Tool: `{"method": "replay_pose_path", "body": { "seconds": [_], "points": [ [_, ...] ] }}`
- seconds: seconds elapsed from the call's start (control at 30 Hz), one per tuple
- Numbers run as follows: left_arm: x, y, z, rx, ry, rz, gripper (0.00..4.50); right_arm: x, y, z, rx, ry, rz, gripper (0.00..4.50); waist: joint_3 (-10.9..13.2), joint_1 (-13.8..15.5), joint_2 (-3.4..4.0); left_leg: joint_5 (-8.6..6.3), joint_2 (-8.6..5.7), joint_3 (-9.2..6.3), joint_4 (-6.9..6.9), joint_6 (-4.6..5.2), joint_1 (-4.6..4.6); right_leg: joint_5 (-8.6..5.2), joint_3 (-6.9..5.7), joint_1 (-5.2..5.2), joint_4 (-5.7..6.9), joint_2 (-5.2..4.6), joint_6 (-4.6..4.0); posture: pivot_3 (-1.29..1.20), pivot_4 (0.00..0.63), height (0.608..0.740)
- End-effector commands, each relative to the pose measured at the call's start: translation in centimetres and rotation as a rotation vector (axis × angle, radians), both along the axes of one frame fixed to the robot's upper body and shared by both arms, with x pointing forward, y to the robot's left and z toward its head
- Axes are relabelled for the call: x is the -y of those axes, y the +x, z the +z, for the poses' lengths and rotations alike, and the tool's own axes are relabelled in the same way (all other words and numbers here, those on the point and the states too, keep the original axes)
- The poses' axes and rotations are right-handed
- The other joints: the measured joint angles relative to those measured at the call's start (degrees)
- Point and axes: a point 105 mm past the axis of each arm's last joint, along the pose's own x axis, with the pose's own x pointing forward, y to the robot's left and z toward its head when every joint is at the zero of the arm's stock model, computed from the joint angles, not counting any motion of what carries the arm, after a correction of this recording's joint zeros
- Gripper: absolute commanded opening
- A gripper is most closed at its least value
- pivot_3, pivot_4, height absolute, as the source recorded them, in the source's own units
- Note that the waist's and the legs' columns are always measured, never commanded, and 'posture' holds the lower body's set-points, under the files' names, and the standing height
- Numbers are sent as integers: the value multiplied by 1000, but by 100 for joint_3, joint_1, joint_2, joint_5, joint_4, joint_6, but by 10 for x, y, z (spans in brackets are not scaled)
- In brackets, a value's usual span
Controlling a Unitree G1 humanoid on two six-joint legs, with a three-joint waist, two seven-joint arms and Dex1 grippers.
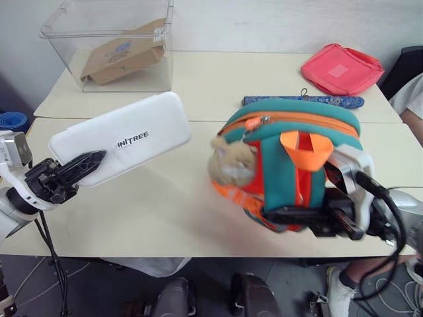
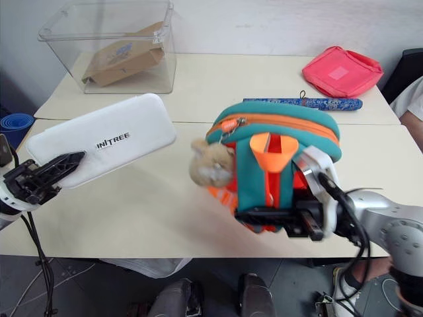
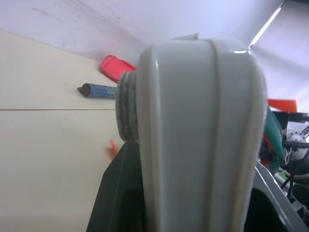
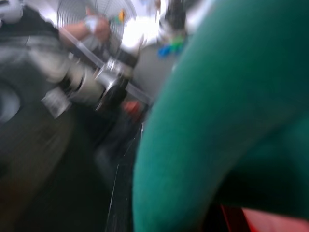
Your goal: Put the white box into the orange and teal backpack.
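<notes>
- White box (image 1: 125, 137) looks stiff and light; my left gripper (image 1: 84, 162) pinches its near end, clear of the table.
- Backpack (image 1: 291, 165) is floppy, so my right gripper (image 2: 264, 214), clamped on its lower back, props it up; zipper looks closed.

I read this location as a robot test room or lab, not a home. The surface (image 1: 198, 86) consists of two plain cream tables pushed together against a bare white wall. A clear plastic bin (image 1: 112, 43) holding a brown cardboard package (image 1: 122, 56) stands at the far left corner as a parts container. Loose black cables (image 1: 53, 264) hang at the near edge. A seated person (image 1: 413, 99) is at the right edge. The right wrist view shows a standing fan (image 4: 89, 19).
</notes>
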Motion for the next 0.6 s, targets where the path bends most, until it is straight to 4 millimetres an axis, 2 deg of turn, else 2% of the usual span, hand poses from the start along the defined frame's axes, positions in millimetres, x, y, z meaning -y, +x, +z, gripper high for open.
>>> {"method": "replay_pose_path", "body": {
  "seconds": [0.03, 0.13, 0.23, 0.33, 0.6],
  "points": [
    [22, -9, 19, 108, 16, -95, 1289, 6, 6, -3, 53, -41, -35, 40, 0, -1, -2, 0, 0, 0, 0, -1, 0, 0, 0, 0, 0, 1, 0, 0, 150, 740],
    [37, -8, 27, 147, -15, -159, 1289, 7, 16, -8, 82, -44, -65, 40, 0, 3, -2, 3, -1, 5, 1, -7, 0, 1, 2, -1, 3, 5, 2, 0, 150, 740],
    [55, -8, 32, 173, 20, -244, 1289, 6, 22, -9, 115, -40, -82, 40, 0, 7, -3, 10, 3, 6, 1, -18, 1, 1, 1, -4, 10, 14, 2, 0, 150, 740],
    [63, -9, 34, 190, 67, -290, 1289, 5, 24, -8, 136, -39, -87, 40, 0, 4, -3, 13, 4, 10, 1, -21, -1, 1, 0, -8, 13, 20, 2, 0, 150, 740],
    [81, 12, 7, 243, 327, -277, 1289, 3, 30, -5, 162, -35, -94, 40, 0, 20, -4, 18, 1, 17, 5, -16, 0, 1, 4, -8, 12, 24, 2, 0, 150, 740]
  ]
}}
